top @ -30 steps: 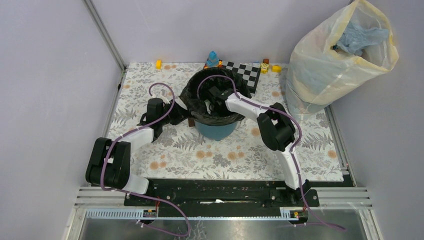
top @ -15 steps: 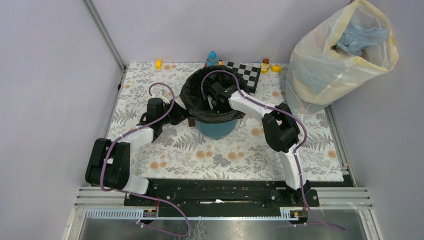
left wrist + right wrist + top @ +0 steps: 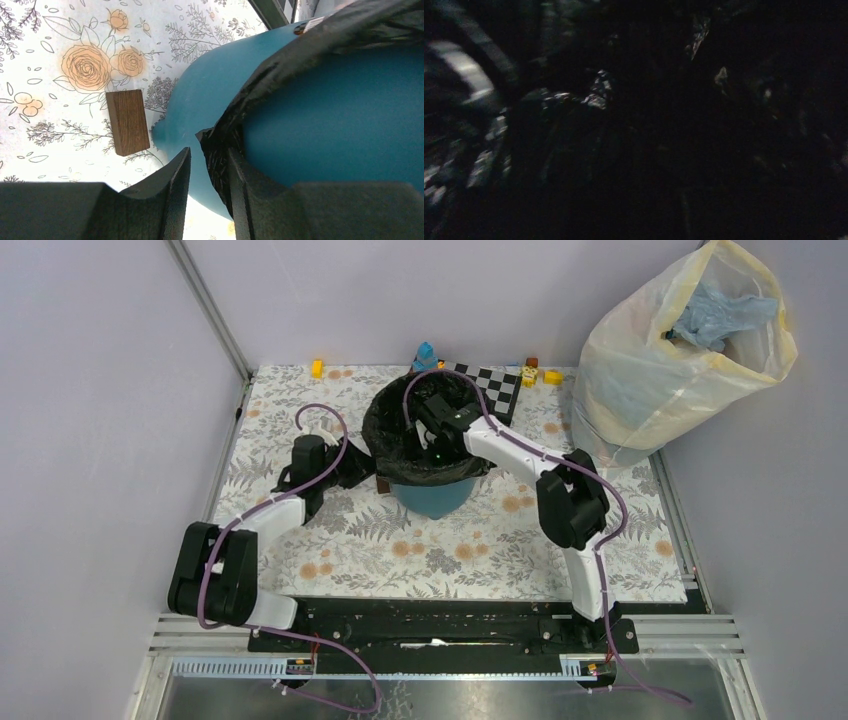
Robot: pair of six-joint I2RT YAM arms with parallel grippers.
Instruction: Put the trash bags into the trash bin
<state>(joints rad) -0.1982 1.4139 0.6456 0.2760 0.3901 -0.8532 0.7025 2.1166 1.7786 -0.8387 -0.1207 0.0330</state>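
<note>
The teal trash bin (image 3: 433, 498) stands mid-table, with the black trash bag (image 3: 395, 435) inside it and draped over its rim. My right gripper (image 3: 437, 445) reaches down into the bag-lined bin; its wrist view shows only dark wrinkled film (image 3: 594, 97), and the jaws cannot be made out. My left gripper (image 3: 366, 472) is at the bin's left wall. In the left wrist view the left gripper (image 3: 209, 151) is open, with the bag's hanging edge (image 3: 222, 150) between the fingers, against the right finger (image 3: 245, 195), in front of the bin wall (image 3: 345, 115).
A small wooden block (image 3: 127, 121) lies on the floral cloth beside the bin's left side (image 3: 382, 484). A large translucent sack (image 3: 670, 360) stands at the back right. A checkerboard (image 3: 492, 386), a blue figure (image 3: 426, 355) and yellow toys (image 3: 317, 368) lie along the back edge.
My right arm has shifted: its elbow moved right and its wrist moved toward the back of the bin. The left arm has hardly moved.
</note>
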